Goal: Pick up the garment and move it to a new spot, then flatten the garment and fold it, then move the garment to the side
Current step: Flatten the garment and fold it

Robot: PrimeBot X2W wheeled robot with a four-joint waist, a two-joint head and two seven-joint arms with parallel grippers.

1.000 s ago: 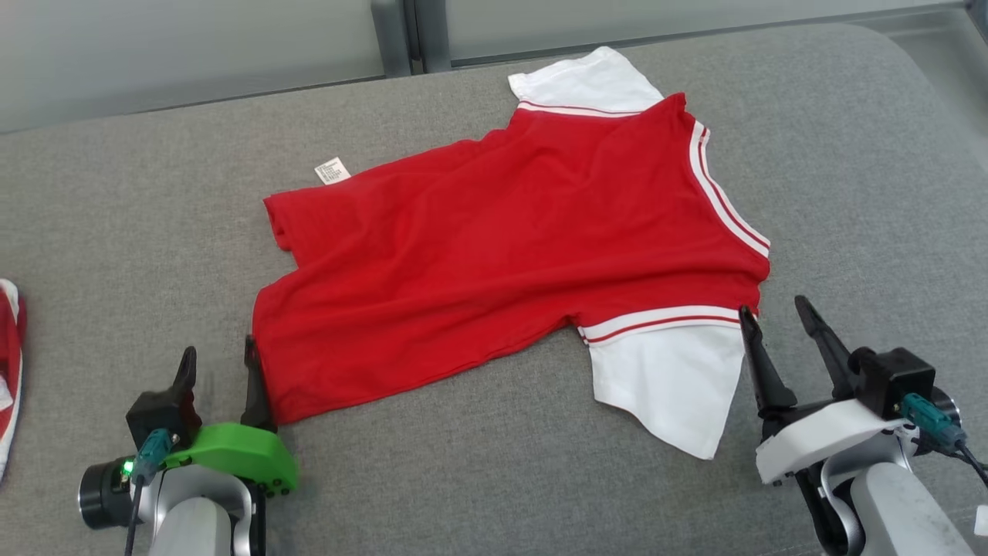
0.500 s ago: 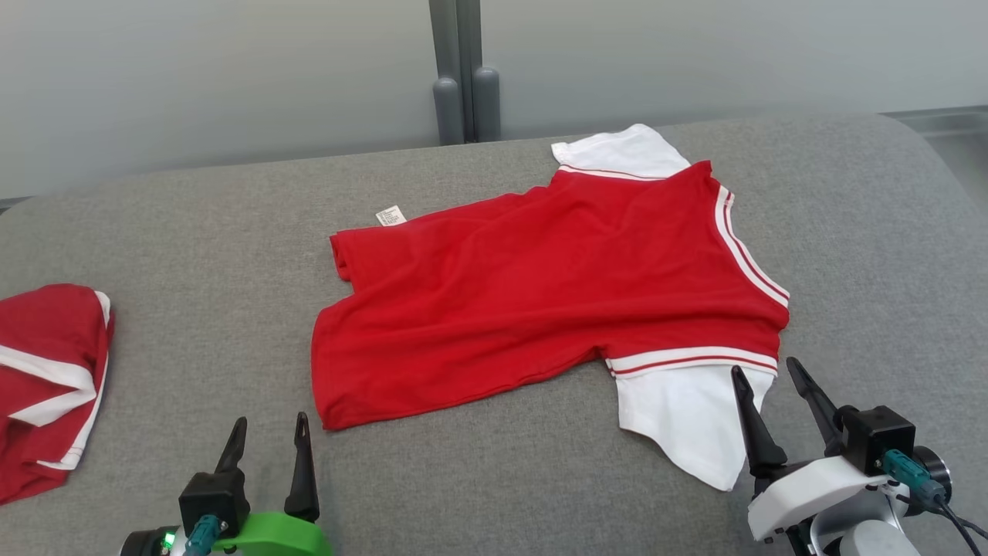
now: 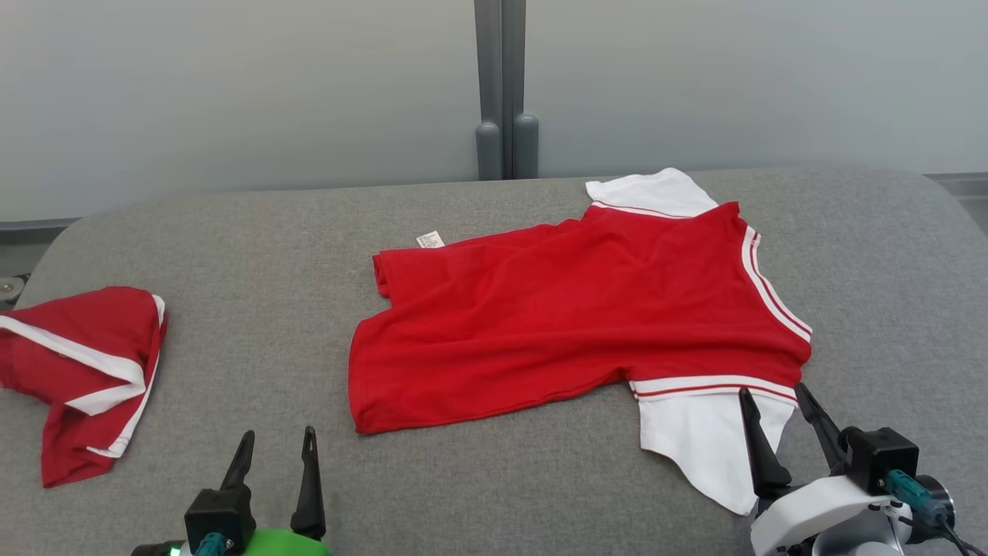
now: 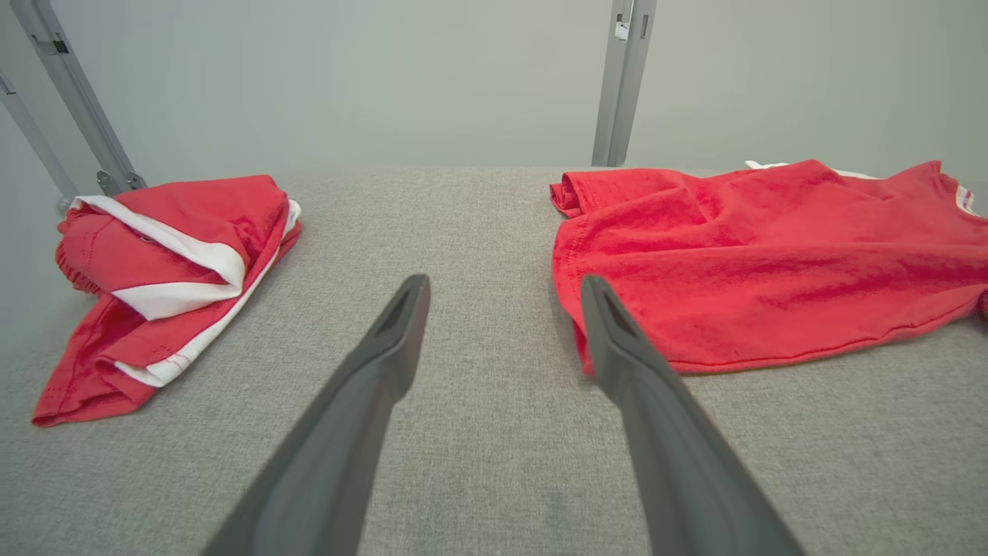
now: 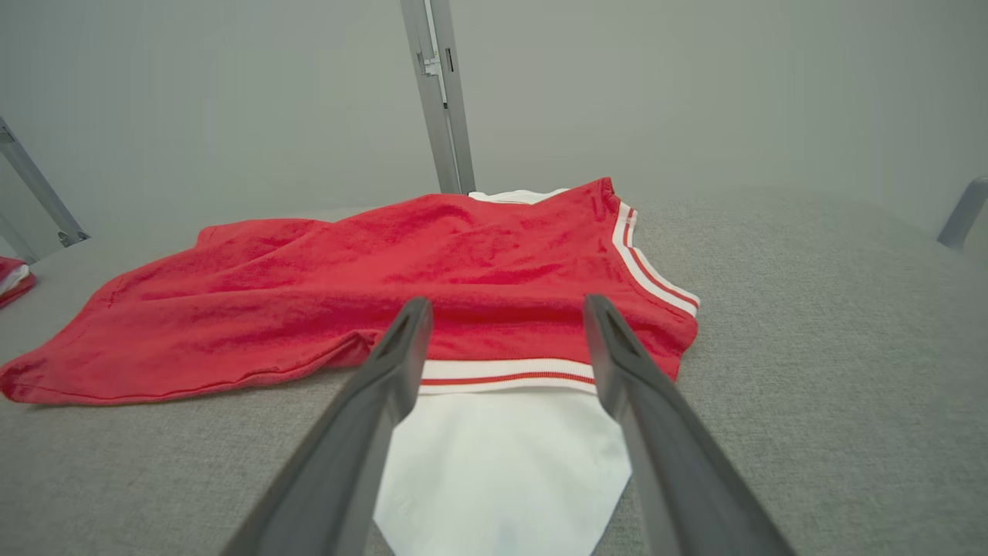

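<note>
The garment (image 3: 571, 316) is a red shirt with white sleeves and striped trim, lying spread on the grey cushioned surface (image 3: 231, 255). It also shows in the left wrist view (image 4: 756, 262) and the right wrist view (image 5: 401, 286). My left gripper (image 3: 278, 449) stands open near the front edge, to the left of the garment's lower hem corner and apart from it. My right gripper (image 3: 776, 405) is open above the near white sleeve (image 3: 698, 436), with nothing between its fingers.
A second red and white garment (image 3: 85, 371) lies bunched at the far left (image 4: 170, 262). A grey post (image 3: 505, 93) rises behind the surface against a pale wall. Bare grey surface lies between the two garments.
The head camera has tilted up, bringing the wall and the left garment into view. Both grippers have drawn back toward the front edge; the left one has moved off the hem.
</note>
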